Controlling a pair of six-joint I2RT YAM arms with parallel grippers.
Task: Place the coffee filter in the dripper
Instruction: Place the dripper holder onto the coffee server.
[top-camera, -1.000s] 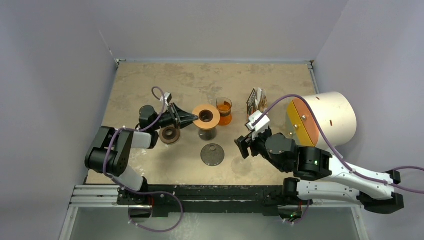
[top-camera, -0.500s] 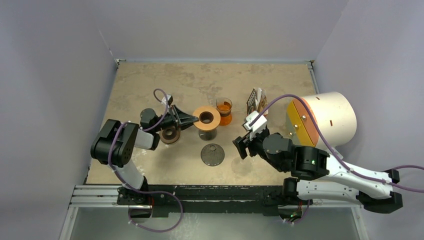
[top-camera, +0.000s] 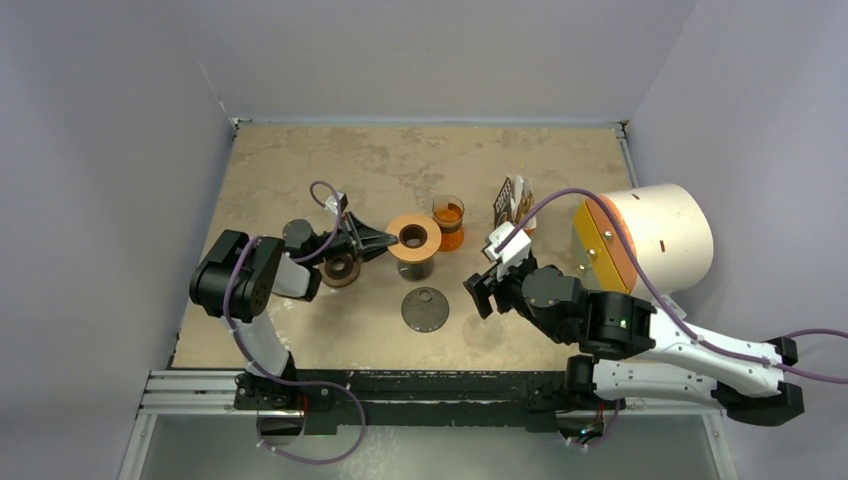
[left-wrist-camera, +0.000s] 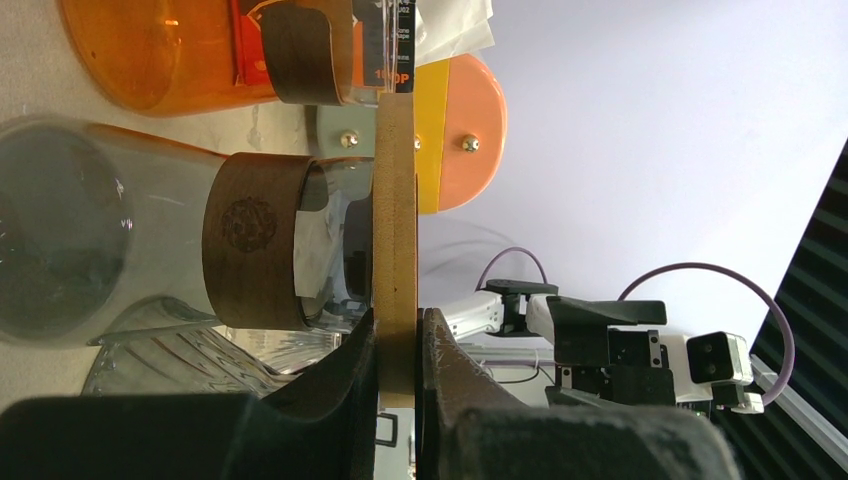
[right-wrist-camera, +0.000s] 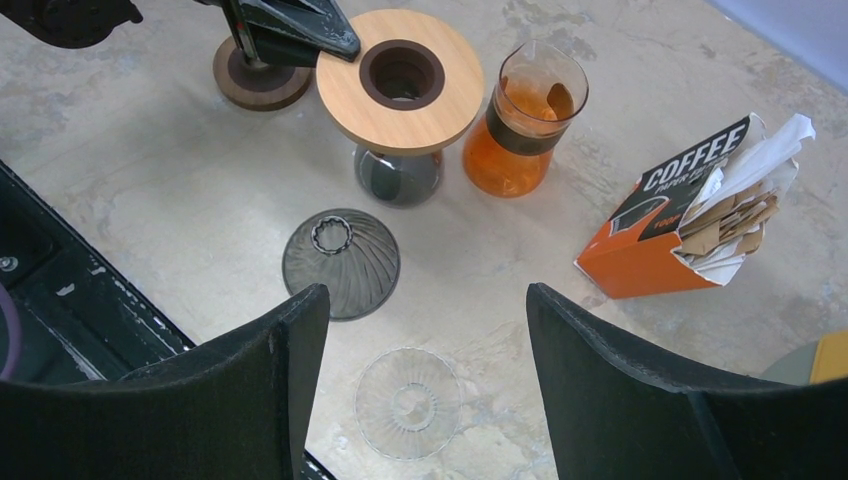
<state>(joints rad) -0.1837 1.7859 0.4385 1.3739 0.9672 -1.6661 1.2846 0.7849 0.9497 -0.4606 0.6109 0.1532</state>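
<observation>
The box (right-wrist-camera: 665, 235) is hiding most of the coffee filters (right-wrist-camera: 745, 210); only brown and white paper edges are poking from its open top, right of the orange carafe (right-wrist-camera: 515, 135). "COFFEE" is reading clearly on it; the smaller line beneath is blurring. My left claw (left-wrist-camera: 398, 330) is pinching the wooden disc (right-wrist-camera: 400, 125) by its rim. My right claw (right-wrist-camera: 425, 295) is hanging wide open, empty, near the upturned dark dripper (right-wrist-camera: 340, 262).
</observation>
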